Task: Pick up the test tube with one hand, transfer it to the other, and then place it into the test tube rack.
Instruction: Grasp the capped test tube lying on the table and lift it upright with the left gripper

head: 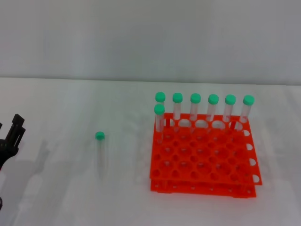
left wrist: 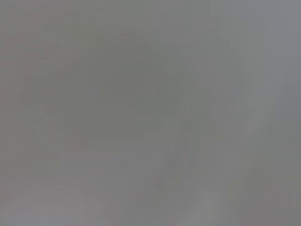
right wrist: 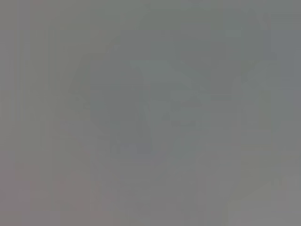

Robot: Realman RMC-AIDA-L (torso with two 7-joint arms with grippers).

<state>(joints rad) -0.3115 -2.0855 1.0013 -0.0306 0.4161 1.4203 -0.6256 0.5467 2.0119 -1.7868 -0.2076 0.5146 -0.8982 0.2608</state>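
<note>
On the white surface [head: 70,197], the test tube [head: 100,153] lies flat and alone, its green cap at the far end and its clear body running toward the robot. From the left gripper [head: 10,136], seen at the left edge of the head view, the tube lies at about three o'clock, well apart and untouched. That gripper is open. The test tube rack [head: 202,157] stands at three o'clock from the tube, apart from it, with seven other green-capped tubes [head: 195,110] upright along its far side. Both wrist views show only a featureless grey. The right gripper appears in no view.
</note>
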